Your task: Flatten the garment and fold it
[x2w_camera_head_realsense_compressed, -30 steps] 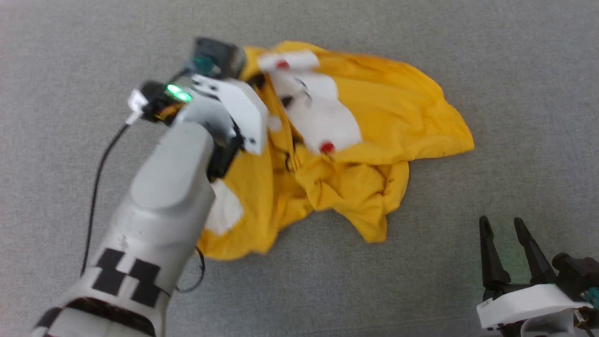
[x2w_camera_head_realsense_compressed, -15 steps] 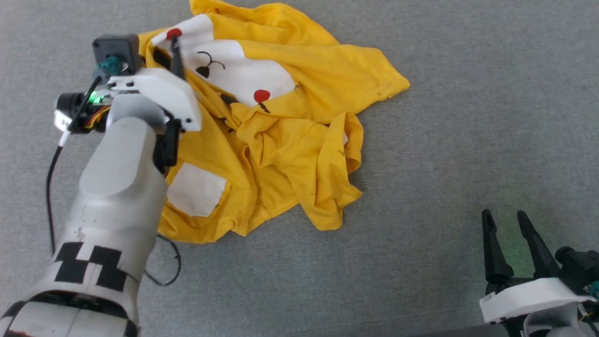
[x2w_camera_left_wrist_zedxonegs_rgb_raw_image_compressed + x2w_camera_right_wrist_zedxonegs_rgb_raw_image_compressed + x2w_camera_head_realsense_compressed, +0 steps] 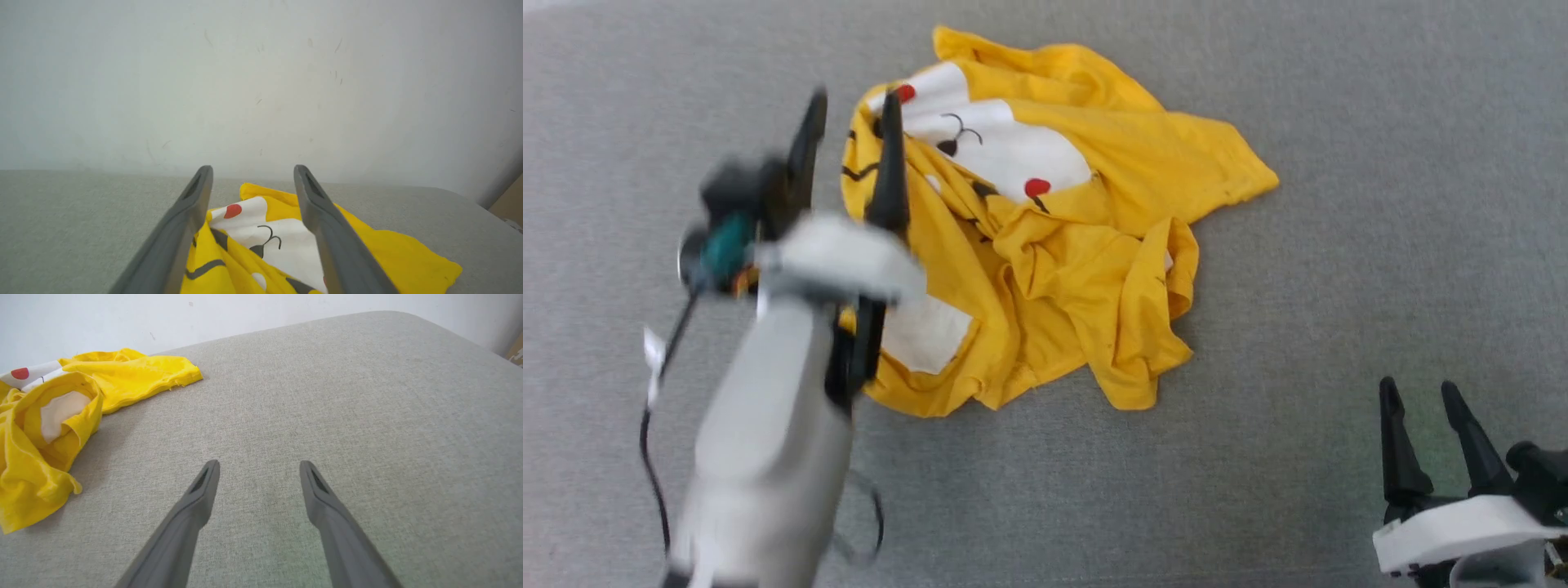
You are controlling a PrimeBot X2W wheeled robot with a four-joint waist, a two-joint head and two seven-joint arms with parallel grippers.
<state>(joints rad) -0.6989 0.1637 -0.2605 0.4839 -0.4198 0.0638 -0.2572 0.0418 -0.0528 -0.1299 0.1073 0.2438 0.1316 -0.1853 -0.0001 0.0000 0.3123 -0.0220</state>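
- Grey fabric surface [image 3: 1339,229] carries the garment [image 3: 1094,269], crumpled in a heap at the head view's upper middle.
- It looks light, limp and unslippery; best pinched at an outer edge.
- Left gripper [image 3: 854,98], upper left, is spread and empty; right gripper [image 3: 1419,385], lower right, likewise.

- No text, number, brand or sign can be read anywhere.
- The yellow T-shirt [image 3: 1094,269] carries only a drawn print of white patches, red dots and black curved lines, with no letters among them.
- A small white tag [image 3: 654,353] beside the left forearm [image 3: 768,441] is too blurred to read.
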